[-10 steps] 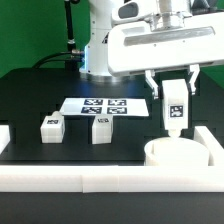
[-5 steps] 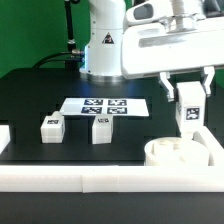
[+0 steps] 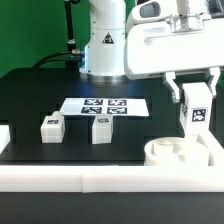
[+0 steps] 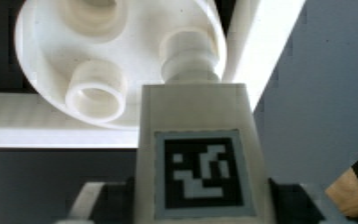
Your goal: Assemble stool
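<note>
My gripper [image 3: 197, 98] is shut on a white tagged stool leg [image 3: 197, 112] and holds it upright above the right part of the round seat disc [image 3: 172, 152], which lies in the front right corner. In the wrist view the leg [image 4: 197, 140] fills the middle, its tag facing the camera, with the seat [image 4: 87, 50] and its holes beyond. The gripper's fingers [image 4: 101, 200] clamp the leg's sides. Two more tagged legs [image 3: 51, 128] [image 3: 101, 129] lie on the black table at the exterior view's left and middle.
The marker board [image 3: 104, 106] lies flat behind the two lying legs. A long white border rail [image 3: 90, 178] runs along the front edge and turns up at the right side [image 3: 208, 140]. The robot base [image 3: 100, 40] stands at the back.
The gripper with the leg has moved toward the exterior view's right, from beside the seat's middle to above its right part.
</note>
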You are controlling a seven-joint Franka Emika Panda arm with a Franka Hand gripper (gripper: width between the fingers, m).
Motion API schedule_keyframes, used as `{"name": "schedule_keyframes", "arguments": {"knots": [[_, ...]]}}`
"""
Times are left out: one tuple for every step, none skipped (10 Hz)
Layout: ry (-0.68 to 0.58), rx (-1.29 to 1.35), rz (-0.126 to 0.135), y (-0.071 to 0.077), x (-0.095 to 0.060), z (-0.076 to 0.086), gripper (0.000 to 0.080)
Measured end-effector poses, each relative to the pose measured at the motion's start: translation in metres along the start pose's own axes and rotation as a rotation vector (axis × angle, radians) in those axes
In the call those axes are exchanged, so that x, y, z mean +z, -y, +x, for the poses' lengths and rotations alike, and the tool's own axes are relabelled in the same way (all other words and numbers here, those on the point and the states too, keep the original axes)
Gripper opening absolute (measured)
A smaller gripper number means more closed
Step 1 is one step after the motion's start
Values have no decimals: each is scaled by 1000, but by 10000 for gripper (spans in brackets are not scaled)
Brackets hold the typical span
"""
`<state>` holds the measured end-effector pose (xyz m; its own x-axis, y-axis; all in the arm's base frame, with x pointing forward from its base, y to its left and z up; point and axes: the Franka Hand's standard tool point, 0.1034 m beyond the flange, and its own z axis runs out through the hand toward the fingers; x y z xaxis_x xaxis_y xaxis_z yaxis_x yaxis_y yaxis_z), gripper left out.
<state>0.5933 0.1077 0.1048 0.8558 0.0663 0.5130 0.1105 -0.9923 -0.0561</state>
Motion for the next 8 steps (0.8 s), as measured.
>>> {"name": "schedule_keyframes", "arguments": {"knots": [[1,-18,1,1,1,0,337],[-2,-37,3,1,3,8,337],[-17,-51,5,2,5,18,337],[-23,-54,6,3,8,23,337],[-23,-58,5,1,11,22,337],[-19,-60,3,-1,14,20,337],[-19,-60,2,-2,15,19,337],[-24,-62,2,0,16,17,337]]}}
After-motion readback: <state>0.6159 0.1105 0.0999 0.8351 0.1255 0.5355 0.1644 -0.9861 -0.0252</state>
